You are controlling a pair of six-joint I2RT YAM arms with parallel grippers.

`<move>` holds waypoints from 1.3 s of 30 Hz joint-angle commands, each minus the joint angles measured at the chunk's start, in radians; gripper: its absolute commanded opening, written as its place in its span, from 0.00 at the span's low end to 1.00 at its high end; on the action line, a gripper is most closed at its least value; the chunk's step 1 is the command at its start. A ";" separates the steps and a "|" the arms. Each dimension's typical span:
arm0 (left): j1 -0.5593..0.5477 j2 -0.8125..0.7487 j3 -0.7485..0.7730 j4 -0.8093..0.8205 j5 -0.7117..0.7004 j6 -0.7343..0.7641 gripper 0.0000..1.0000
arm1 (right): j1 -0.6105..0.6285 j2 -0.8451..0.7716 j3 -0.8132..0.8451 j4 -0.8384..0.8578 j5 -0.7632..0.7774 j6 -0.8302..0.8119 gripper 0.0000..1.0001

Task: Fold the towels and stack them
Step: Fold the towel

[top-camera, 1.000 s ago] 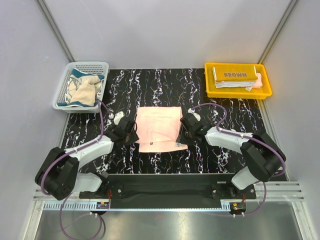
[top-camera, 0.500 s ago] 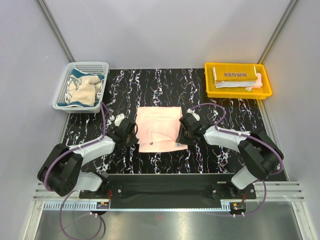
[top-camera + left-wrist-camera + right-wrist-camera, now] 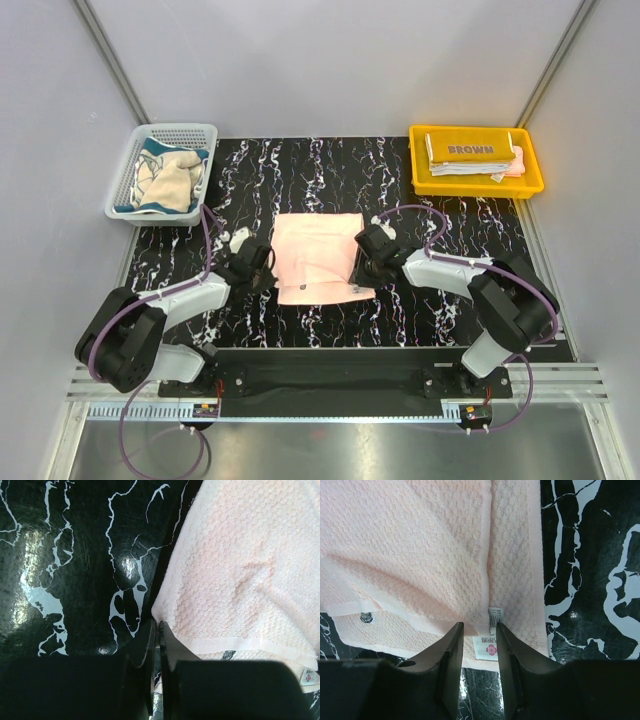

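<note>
Top external view: saw pink towel (image 3: 318, 255) lying flat at mid-table with fairly straight edges. It lay well apart from white mesh basket (image 3: 125, 195) at far left and yellow tray (image 3: 422, 182) at far right, with black marbled table (image 3: 300, 170) showing on all four sides. Found left gripper (image 3: 266, 270) at towel's left edge by near corner, and right gripper (image 3: 362, 265) at right edge opposite.

Left wrist view: saw fingers closed to a thin slit on that edge's hem.

Right wrist view: saw fingers partly apart, straddling a fold of cloth, not yet gripping it, at near edge. Noted pebbled weave, smooth hem band and a second layer peeking out beneath. Spotted small white label (image 3: 489, 649) with red round emblem between those fingers, print too small to read.

Read "BROWN" atop folded stack (image 3: 472, 155) in tray. Saw crumpled cream-teal towel (image 3: 168, 178) in basket.
</note>
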 commanded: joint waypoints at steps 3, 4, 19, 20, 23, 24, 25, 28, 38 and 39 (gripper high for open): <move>0.002 0.014 -0.013 0.029 0.021 0.007 0.00 | 0.016 0.020 0.027 0.033 0.005 0.022 0.39; 0.002 0.013 -0.013 0.029 0.023 0.010 0.00 | 0.014 0.019 0.028 0.035 0.005 0.024 0.36; 0.002 -0.049 0.048 -0.036 0.017 0.039 0.00 | 0.014 -0.037 0.064 -0.028 0.045 0.010 0.08; 0.002 -0.050 0.054 -0.036 0.017 0.042 0.00 | 0.014 -0.040 0.065 -0.030 0.045 0.011 0.07; 0.002 -0.056 0.063 -0.049 0.018 0.047 0.00 | 0.016 -0.046 0.068 -0.036 0.048 0.008 0.03; 0.002 -0.059 0.065 -0.052 0.018 0.049 0.00 | 0.016 -0.049 0.068 -0.040 0.053 0.005 0.01; 0.002 -0.064 0.066 -0.054 0.018 0.050 0.00 | 0.016 -0.052 0.070 -0.044 0.059 0.002 0.01; 0.003 -0.067 0.068 -0.057 0.020 0.052 0.00 | 0.016 -0.047 0.068 -0.045 0.057 -0.001 0.01; 0.003 -0.101 0.082 -0.069 0.033 0.059 0.00 | 0.011 -0.125 0.073 -0.128 0.137 -0.039 0.00; 0.006 -0.099 0.091 -0.074 0.034 0.062 0.00 | 0.008 -0.129 0.082 -0.134 0.139 -0.047 0.00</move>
